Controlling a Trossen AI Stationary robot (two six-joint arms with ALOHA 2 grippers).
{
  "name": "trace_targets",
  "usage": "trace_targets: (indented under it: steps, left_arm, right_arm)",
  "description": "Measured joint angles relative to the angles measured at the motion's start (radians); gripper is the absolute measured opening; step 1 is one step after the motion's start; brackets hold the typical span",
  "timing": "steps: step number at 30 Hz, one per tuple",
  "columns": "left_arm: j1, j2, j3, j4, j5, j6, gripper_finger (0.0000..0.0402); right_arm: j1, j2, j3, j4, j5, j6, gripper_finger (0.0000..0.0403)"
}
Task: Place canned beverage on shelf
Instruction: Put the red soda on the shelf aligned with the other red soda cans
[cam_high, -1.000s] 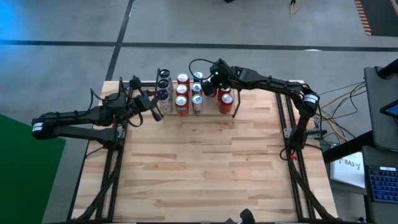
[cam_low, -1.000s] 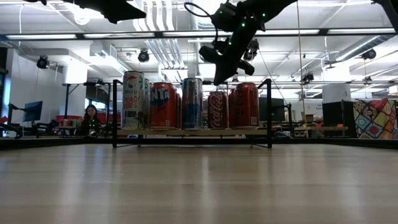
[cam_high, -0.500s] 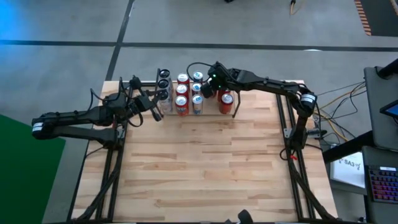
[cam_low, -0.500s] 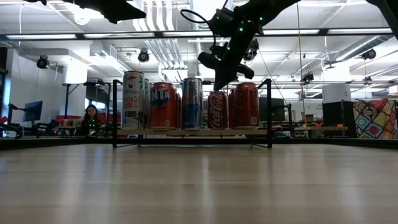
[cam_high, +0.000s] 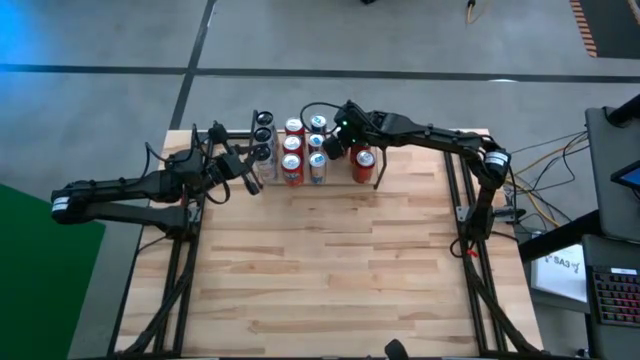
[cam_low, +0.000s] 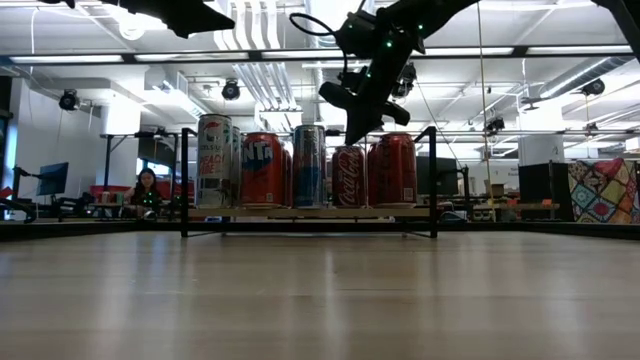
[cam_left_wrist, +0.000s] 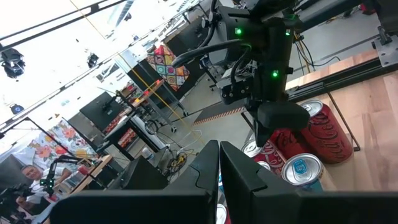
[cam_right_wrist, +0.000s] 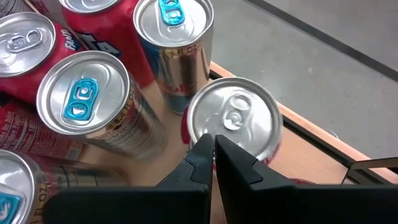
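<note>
The worktop (cam_high: 330, 260) is pale wood in jointed planks, smooth with a low sheen. The shelf (cam_low: 308, 212) is thin black metal rod with a light wooden floor. Just under the right gripper (cam_right_wrist: 211, 149), a can (cam_right_wrist: 233, 121) shows a bright, brushed-metal lid; the cans beside it have glossy printed walls. The gripper's fingers (cam_right_wrist: 239, 168) look like matt black plastic.
</note>
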Motion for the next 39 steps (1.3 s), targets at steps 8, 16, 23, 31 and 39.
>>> trace_targets:
  steps: [8,16,23,31,39]
  left_arm:
    - [0.000,0.000,0.000,0.000,0.000,0.000,0.0000]
    - [0.000,0.000,0.000,0.000,0.000,0.000,0.0000]
    - [0.000,0.000,0.000,0.000,0.000,0.000,0.0000]
    - [0.000,0.000,0.000,0.000,0.000,0.000,0.0000]
    - [0.000,0.000,0.000,0.000,0.000,0.000,0.0000]
  right_arm:
    - [-0.001,-0.004,0.000,0.011,0.035,-0.003,0.0009]
    - [0.003,0.001,0.000,0.010,0.034,-0.003,0.0009]
    - [0.014,0.002,0.000,-0.006,0.033,0.000,0.0009]
    - [0.028,0.002,0.000,-0.008,0.025,0.001,0.0009]
    - [0.028,-0.012,0.000,-0.011,0.030,-0.002,0.0009]
